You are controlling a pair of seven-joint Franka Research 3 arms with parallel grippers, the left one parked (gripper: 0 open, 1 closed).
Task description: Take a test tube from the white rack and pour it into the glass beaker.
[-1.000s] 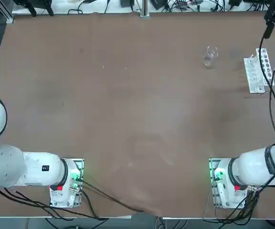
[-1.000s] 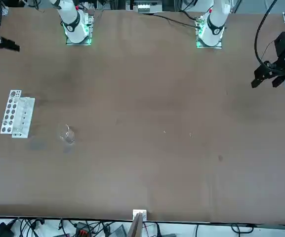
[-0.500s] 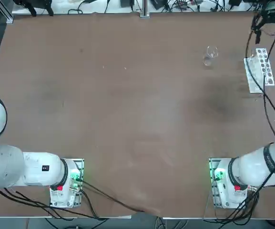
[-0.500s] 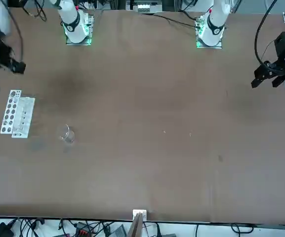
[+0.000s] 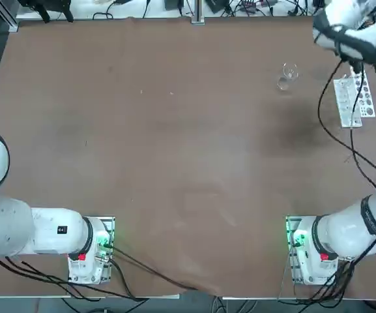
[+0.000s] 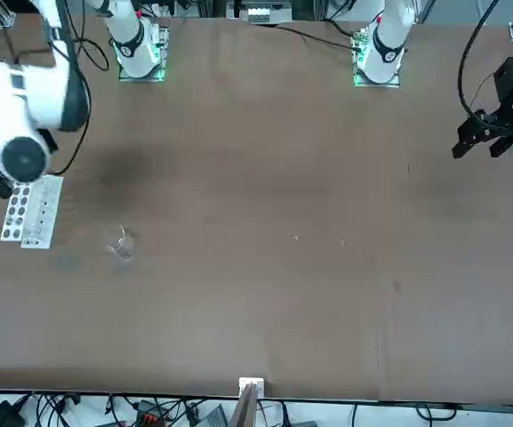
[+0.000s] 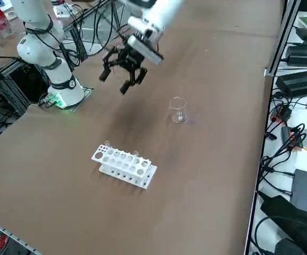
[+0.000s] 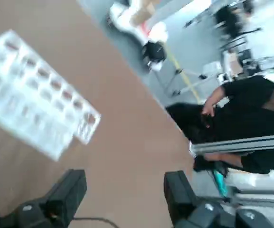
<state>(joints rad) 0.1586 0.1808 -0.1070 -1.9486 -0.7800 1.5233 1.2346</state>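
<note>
From overhead, the small white rectangular rack (image 5: 353,99) with rows of round holes lies near the brown table's (image 5: 174,130) far right edge, the small clear glass beaker (image 5: 288,75) standing apart to its left. From the front, the right arm's white wrist hangs over the rack's (image 6: 30,208) far end. From the side, the right gripper (image 7: 125,75) hovers in the air above the table, 2 black fingers spread apart, holding nothing. In the wrist view, both fingers (image 8: 65,192) stand apart, the rack (image 8: 32,95) beyond them.
</note>
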